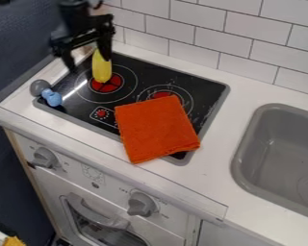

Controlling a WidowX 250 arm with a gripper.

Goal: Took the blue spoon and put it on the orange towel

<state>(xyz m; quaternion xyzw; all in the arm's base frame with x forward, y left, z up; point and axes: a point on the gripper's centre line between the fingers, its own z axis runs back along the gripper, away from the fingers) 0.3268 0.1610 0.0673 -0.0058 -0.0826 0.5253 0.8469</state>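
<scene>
Above the stove's back left corner hangs my black gripper [86, 55], its two fingers spread apart with nothing held between them. A small blue object [52, 97], perhaps the blue spoon, lies at the stove's left edge, against a grey rounded piece [39, 87]. It is below and to the left of the gripper in the view. The orange towel [155, 127] lies flat over the stove's front right part and partly covers a red burner; its lower corner extends onto the white counter.
A yellow elongated object [101, 67] stands or lies at the left burner of the black stove [140, 77], close to the gripper's right finger. To the right is a grey sink [250, 144] set in the white counter [211, 168]. A tiled wall [195, 33] runs along the back.
</scene>
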